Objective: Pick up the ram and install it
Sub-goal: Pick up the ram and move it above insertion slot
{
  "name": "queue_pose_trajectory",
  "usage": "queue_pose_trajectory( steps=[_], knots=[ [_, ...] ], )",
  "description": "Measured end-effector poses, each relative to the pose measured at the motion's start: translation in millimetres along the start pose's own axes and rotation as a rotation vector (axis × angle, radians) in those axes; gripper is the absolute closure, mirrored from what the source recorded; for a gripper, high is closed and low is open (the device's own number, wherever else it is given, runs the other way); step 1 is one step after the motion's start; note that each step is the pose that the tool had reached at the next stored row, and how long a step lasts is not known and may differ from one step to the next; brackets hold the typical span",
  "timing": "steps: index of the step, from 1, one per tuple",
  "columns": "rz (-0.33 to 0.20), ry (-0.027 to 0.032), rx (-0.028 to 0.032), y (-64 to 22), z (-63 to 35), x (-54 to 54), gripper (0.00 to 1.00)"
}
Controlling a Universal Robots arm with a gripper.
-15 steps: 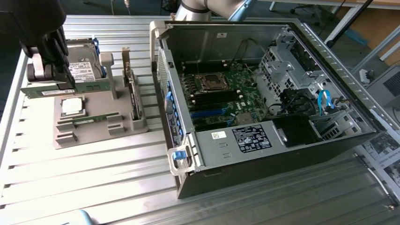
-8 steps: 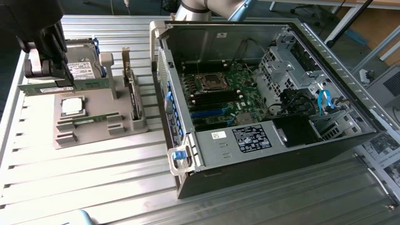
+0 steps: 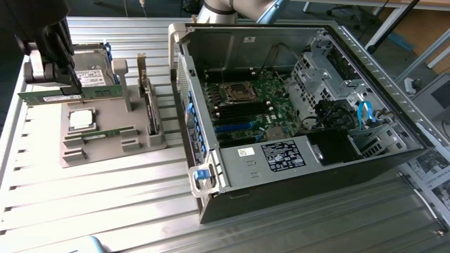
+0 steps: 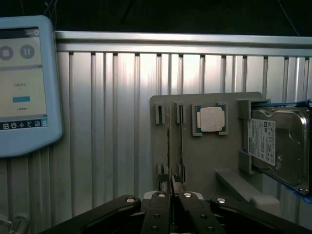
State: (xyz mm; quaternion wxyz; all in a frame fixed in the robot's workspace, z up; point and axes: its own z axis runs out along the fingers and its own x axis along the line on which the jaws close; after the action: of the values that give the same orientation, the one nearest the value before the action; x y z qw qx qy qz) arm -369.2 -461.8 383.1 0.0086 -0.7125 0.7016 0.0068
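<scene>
One ram [image 3: 91, 94], pinched edge-on in the closed gripper [image 3: 50, 83] at the exterior frame's upper left, could tilt in so narrow a hold and jam at insertion.

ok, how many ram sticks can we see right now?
2. One ram is clamped in the gripper above the grey tray. A second stick lies on that tray. More may be hidden inside the case.
</scene>
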Motion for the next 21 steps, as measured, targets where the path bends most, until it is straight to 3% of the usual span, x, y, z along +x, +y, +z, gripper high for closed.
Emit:
queue_pose_trajectory(
  steps=[21],
  knots=[
    [0.000,-0.0001,0.0000,0.0,-17.4,-0.4,0.88]
  ],
)
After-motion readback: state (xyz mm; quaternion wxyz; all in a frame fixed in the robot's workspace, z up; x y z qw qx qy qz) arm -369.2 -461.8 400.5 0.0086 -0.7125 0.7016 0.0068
